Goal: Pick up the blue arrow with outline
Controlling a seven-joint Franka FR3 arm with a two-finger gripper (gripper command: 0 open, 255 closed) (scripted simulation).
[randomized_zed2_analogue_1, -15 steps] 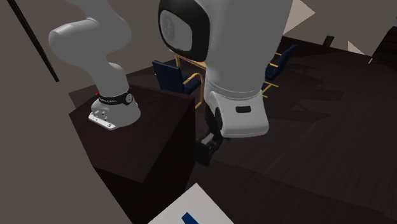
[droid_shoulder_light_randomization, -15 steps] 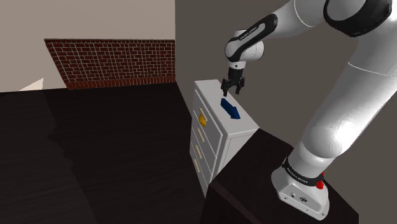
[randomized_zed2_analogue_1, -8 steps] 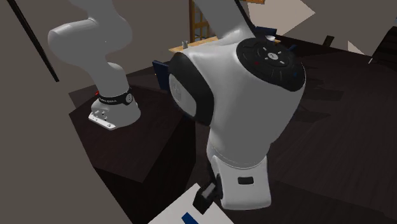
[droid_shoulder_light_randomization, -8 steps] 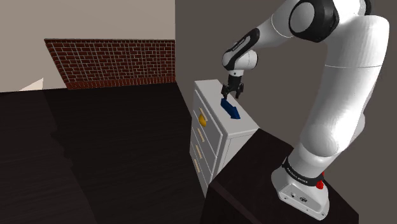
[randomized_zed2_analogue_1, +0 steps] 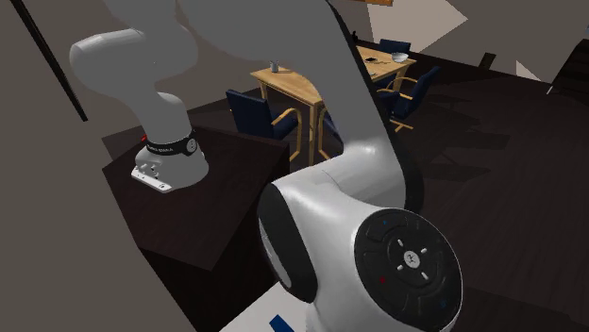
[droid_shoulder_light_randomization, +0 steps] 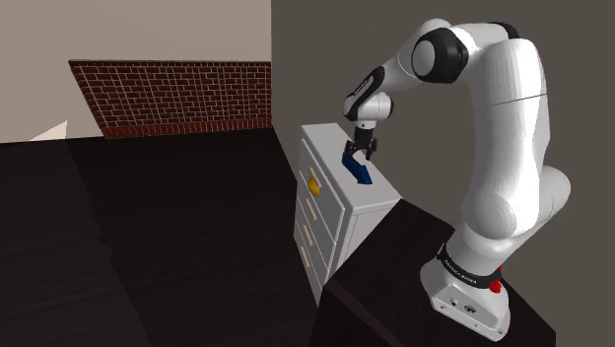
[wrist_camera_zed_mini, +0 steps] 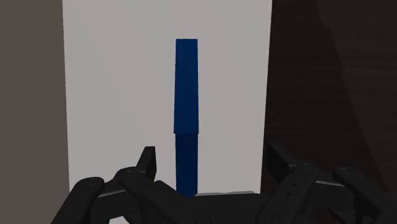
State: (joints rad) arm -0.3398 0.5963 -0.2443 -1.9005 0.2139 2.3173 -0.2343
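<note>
Shoulder view: gripper (droid_shoulder_light_randomization: pixel 359 153), spread wide and empty, straddles blue arrow (droid_shoulder_light_randomization: pixel 362 173) atop white cabinet (droid_shoulder_light_randomization: pixel 328 146) beside dark stand (droid_shoulder_light_randomization: pixel 389 271).

The arrow (droid_shoulder_light_randomization: pixel 361 173) is dark blue and skinny, standing on its narrow edge around the middle of the white drawer unit's (droid_shoulder_light_randomization: pixel 323 140) top. Its length runs roughly 11 to 5 o'clock in the shoulder view.
</note>
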